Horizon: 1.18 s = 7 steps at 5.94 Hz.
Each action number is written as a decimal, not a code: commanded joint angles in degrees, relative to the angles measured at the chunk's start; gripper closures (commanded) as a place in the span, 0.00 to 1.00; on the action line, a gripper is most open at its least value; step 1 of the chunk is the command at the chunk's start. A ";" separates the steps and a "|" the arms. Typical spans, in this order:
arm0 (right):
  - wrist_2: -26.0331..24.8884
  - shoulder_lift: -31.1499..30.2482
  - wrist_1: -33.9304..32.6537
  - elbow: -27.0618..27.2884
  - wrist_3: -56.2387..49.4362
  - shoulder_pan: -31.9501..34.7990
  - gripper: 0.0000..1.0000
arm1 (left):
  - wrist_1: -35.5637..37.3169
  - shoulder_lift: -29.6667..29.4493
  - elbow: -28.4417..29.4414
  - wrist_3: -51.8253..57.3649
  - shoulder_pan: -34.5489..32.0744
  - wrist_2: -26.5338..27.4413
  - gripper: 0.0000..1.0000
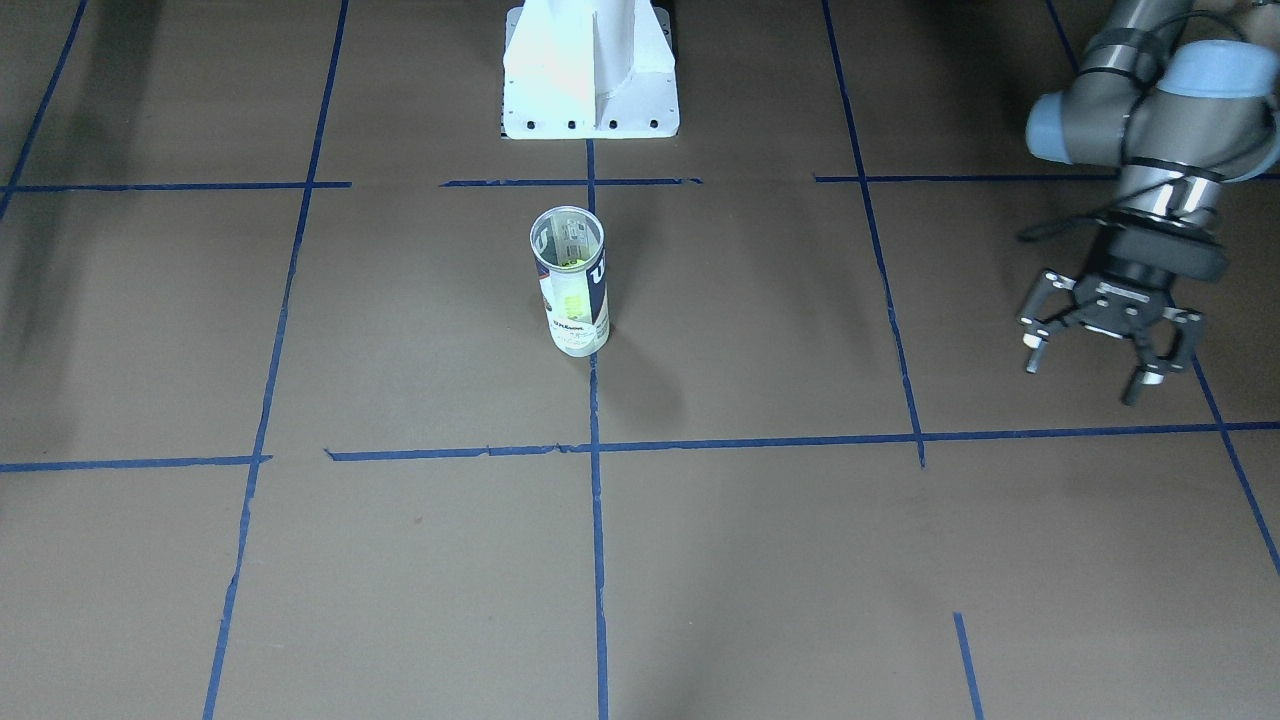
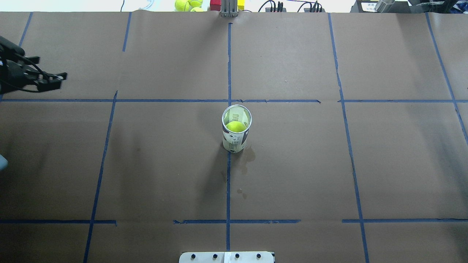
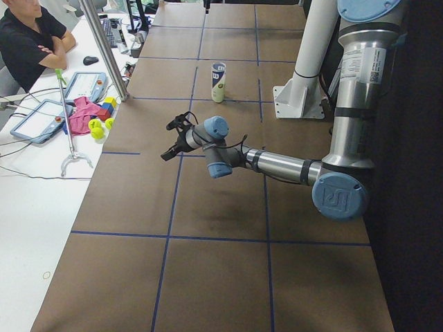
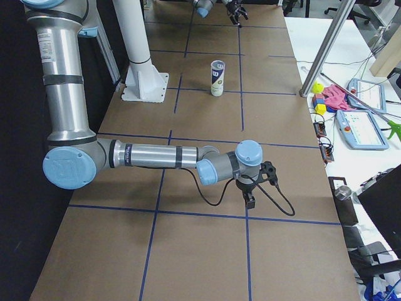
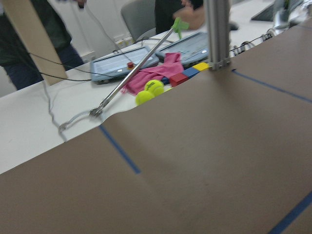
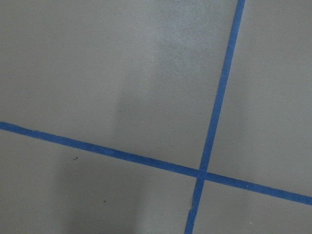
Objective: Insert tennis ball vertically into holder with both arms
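The holder (image 1: 578, 318), a clear can with a navy and white label, stands upright at the table's middle on a blue tape line. It also shows in the overhead view (image 2: 235, 141) and both side views (image 3: 219, 81) (image 4: 217, 78). The tennis ball (image 2: 236, 126) sits inside it, low in the can, seen through the open top. My left gripper (image 1: 1100, 360) is open and empty, far off to my left above the table (image 2: 47, 81). My right gripper (image 4: 250, 199) shows only in the exterior right view, far from the can; it is open.
The white robot base (image 1: 590, 70) stands behind the can. Beyond the table's far edge lie spare tennis balls (image 5: 150, 91), coloured blocks (image 5: 187, 74), tablets and a metal post (image 5: 217, 34). A person (image 3: 28, 41) sits at the side desk.
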 commanded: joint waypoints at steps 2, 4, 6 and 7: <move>4.64 -2.03 0.32 -1.02 -1.99 1.72 0.00 | 29.84 -0.03 -0.35 23.18 -21.36 -23.60 0.02; 5.91 -2.48 -0.29 -1.37 -2.78 1.72 0.00 | 50.75 0.76 -3.50 26.37 -25.88 -26.70 0.00; 5.91 -2.39 -0.29 -1.72 -3.04 1.81 0.00 | 58.31 5.15 -6.50 27.96 -26.68 -31.26 0.00; 5.99 -2.48 -0.21 -1.55 -3.13 1.81 0.00 | 58.33 7.51 -7.81 27.96 -26.77 -31.45 0.00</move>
